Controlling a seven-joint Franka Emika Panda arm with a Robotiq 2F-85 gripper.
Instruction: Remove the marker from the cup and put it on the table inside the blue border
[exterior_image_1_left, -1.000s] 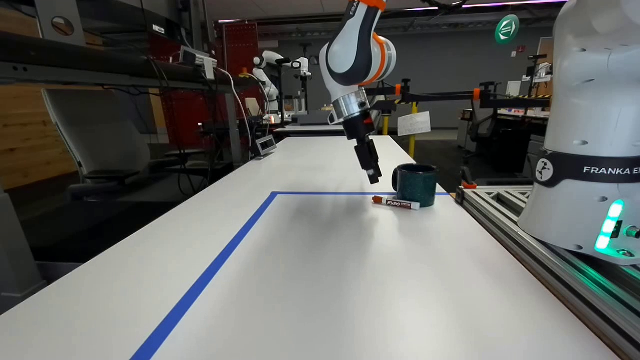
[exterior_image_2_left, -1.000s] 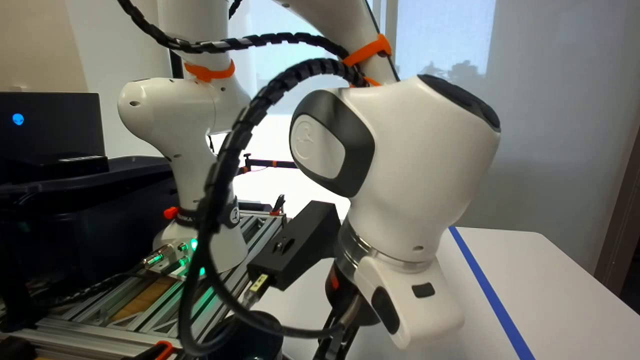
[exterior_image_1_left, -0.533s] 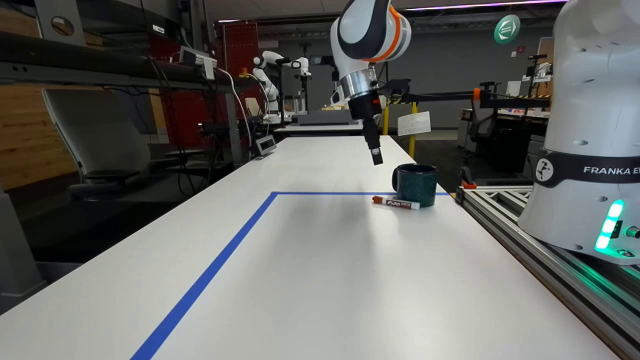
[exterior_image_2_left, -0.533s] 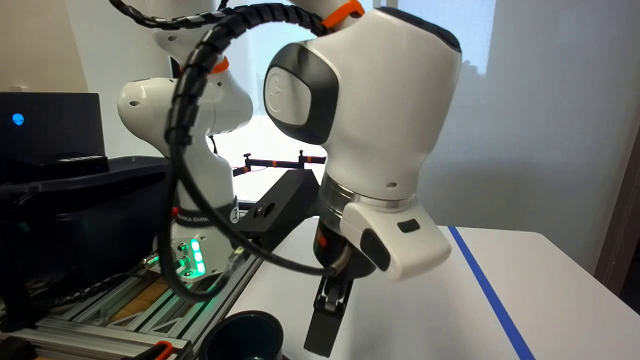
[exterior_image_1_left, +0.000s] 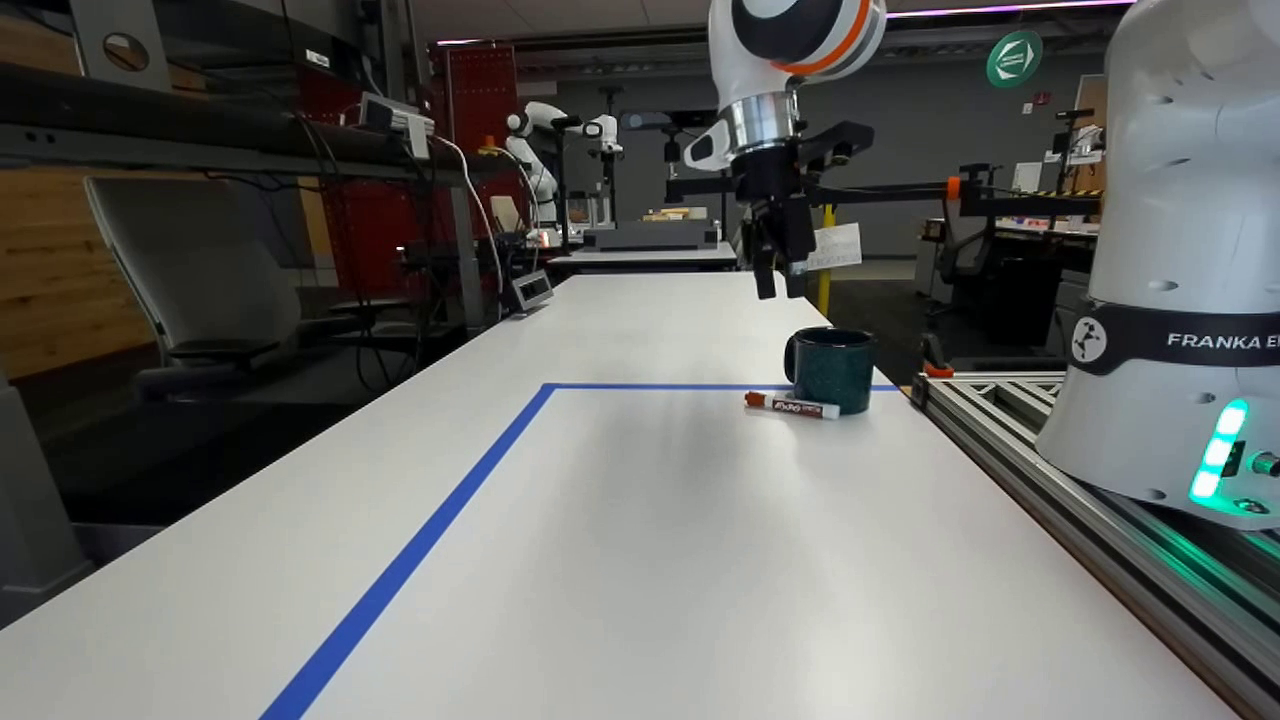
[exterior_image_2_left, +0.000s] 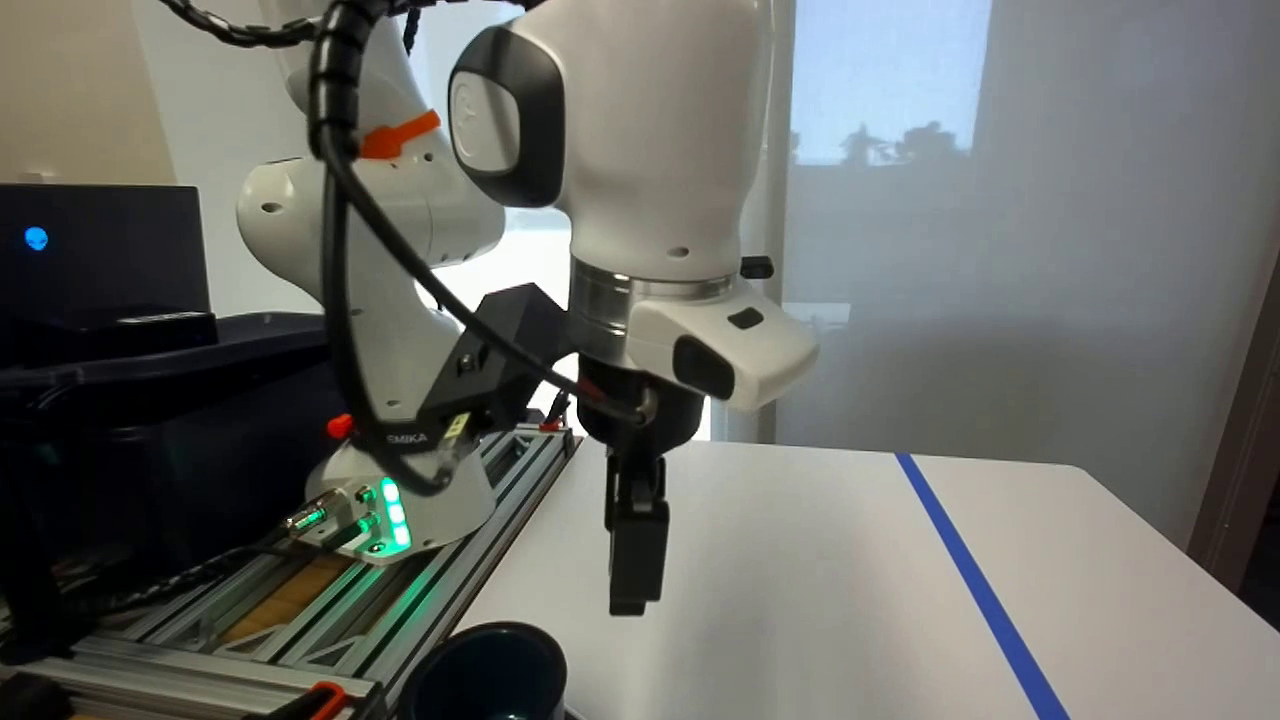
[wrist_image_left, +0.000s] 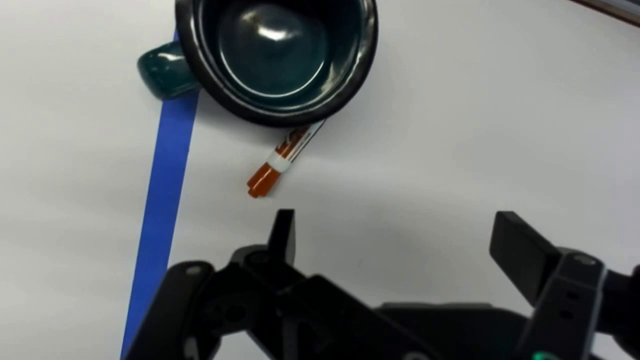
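The marker (exterior_image_1_left: 792, 405), white with a reddish-brown cap, lies flat on the white table (exterior_image_1_left: 650, 550) beside the dark teal cup (exterior_image_1_left: 840, 370). In the wrist view, the marker (wrist_image_left: 280, 160) is partly hidden under the rim of the cup (wrist_image_left: 275, 55); the cup's visible interior is empty. The cup (exterior_image_2_left: 490, 675) is cut off at the bottom of an exterior view. The blue border (exterior_image_1_left: 420, 540) runs along the table; the cup handle overlaps its tape (wrist_image_left: 170, 190). My gripper (wrist_image_left: 395, 215) is open and empty. In both exterior views the gripper (exterior_image_1_left: 780, 285) (exterior_image_2_left: 637, 590) hangs above the table, higher than the cup.
The robot base (exterior_image_1_left: 1170, 400) stands on a metal rail frame (exterior_image_1_left: 1060, 500) along the table's edge near the cup. A small grey device (exterior_image_1_left: 530, 291) sits at the opposite table edge. A dark bin (exterior_image_2_left: 170, 450) stands behind the rail frame.
My gripper has risen away from the table, and the wrist has turned and straightened toward vertical. Both fingers now show apart in an exterior view. The marker and cup have not moved.
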